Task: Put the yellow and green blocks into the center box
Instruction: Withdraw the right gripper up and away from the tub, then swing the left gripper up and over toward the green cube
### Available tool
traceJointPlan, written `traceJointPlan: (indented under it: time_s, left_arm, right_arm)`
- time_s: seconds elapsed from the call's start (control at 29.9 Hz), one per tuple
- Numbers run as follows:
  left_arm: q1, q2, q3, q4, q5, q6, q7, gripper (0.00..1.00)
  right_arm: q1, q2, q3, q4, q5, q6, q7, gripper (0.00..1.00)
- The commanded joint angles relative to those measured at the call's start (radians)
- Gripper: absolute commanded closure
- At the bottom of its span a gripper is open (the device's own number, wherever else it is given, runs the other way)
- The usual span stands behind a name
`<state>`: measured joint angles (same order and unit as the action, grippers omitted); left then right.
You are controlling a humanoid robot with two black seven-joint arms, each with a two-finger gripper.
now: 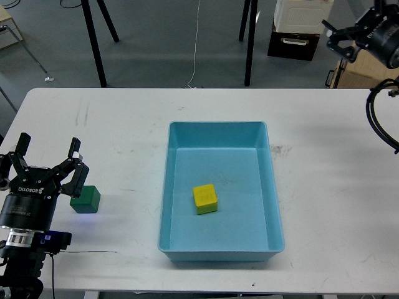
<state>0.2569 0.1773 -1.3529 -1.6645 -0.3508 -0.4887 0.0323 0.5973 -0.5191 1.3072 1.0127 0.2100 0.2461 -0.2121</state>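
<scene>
Surface: white tabletop [124, 131], matte, with faint grey scuffs near its left-centre and a small dark smudge just right of the tray's far corner.

Room: grey floor beyond the far edge; black stand legs [93, 37] at upper left and upper centre; a thin white cable [197, 43] trailing down the floor between them; a dark crate [293, 45] with a white container on top at upper right; part of a brown cardboard box [361, 75] beside it.

Center box [218, 128]: light-blue tray, mid-tabletop, long side running away from the viewer.

Yellow block [205, 199]: resting on the tray floor, slightly left of centre, turned a little off square, clear of all walls.

Green block [85, 199]: on the tabletop, well left of the tray, outside it.

Left end effector [48, 162]: lower left, fingers spread wide and pointing up and away, holding nothing. Its right-hand finger sits just beside the green block in view; whether they touch cannot be told.

Right end effector [340, 40]: upper right corner, raised beyond the tabletop's far edge, well apart from tray and blocks. Dark prongs appear splayed, nothing between them, but the opening cannot be told with certainty.
</scene>
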Motion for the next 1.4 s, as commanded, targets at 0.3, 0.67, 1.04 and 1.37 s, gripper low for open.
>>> traceJointPlan:
  time_s: [0.3,0.67,1.04,1.37]
  left_arm:
    - [-0.053,0.002,-0.018,-0.001,0.0,0.0,0.0,0.0]
    - [-0.05,0.004,-0.02,-0.001,-0.002,0.0,-0.003,0.0]
    - [-0.146,0.002,-0.271,0.155,-0.004,0.0,0.012,0.0]
    - [-0.334,0.348,-0.312,0.209,0.022,0.0,0.071,0.0]
  right_arm:
    - [-0.819,0.171,0.438,0.473,0.115,0.116,0.109,0.0]
    - [-1.019,0.352,0.438,0.603,0.111,0.141,0.108,0.0]
    - [-1.018,0.309,0.437,0.593,0.104,0.122,0.108,0.0]
    - [-1.019,0.283,0.434,0.595,0.106,0.124,0.108,0.0]
